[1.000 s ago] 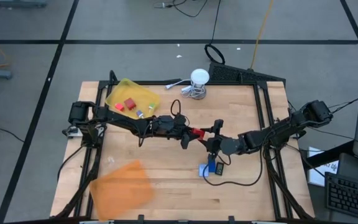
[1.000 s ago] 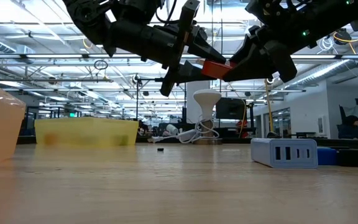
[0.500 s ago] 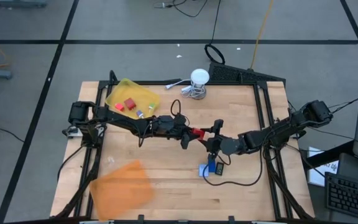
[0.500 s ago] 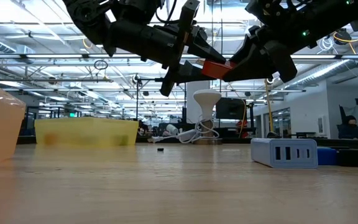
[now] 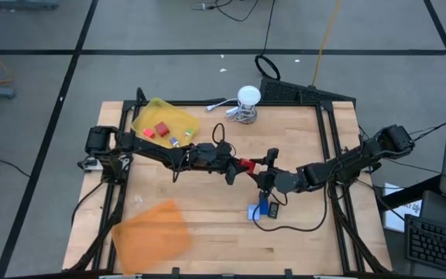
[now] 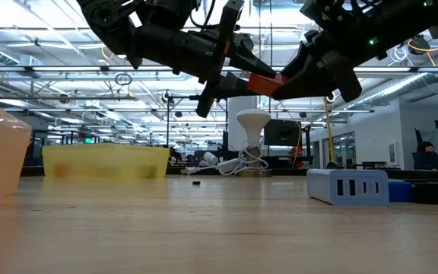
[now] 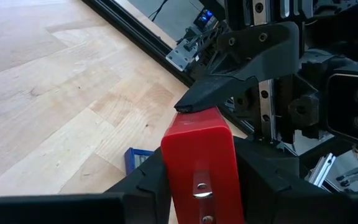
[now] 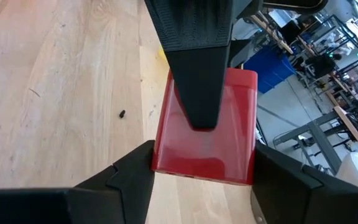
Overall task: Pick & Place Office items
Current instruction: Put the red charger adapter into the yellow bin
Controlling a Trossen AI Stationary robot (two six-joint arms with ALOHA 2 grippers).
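A red blocky office item [image 5: 245, 164] hangs in mid-air over the table's middle, between both grippers. My left gripper [image 5: 237, 166] reaches it from the table's left and my right gripper [image 5: 255, 169] from the right, and both are shut on it. It shows large in the left wrist view [image 7: 201, 168] and in the right wrist view [image 8: 207, 130]. In the low view the red item [image 6: 262, 82] sits well above the tabletop. A yellow tray [image 5: 178, 116] at the far left holds a red block [image 5: 162, 129] and some smaller pieces. My left gripper pinches the red item's near end [image 7: 185, 186] between its two fingers, coming about level from the table's left. One of its fingers [image 8: 197, 74] lies along a broad face. The item is clear of the table. My right gripper pinches the item's opposite end [image 8: 166, 149] between its two fingers, coming from the table's right and slanting slightly down. One fingertip [image 7: 197, 102] rests at that end's edge. The item stays lifted, about level.
An orange tray [image 5: 152, 236] lies at the near left. A pale charger block [image 5: 260, 210] sits near the middle front. A white round object [image 5: 247, 97] with a coiled cable stands at the far edge. A tiny black piece [image 6: 196, 183] lies on the wood.
My left gripper's fingers have drawn in onto the red item, which my right gripper keeps holding. Neither arm has shifted, and the item hangs where it was.
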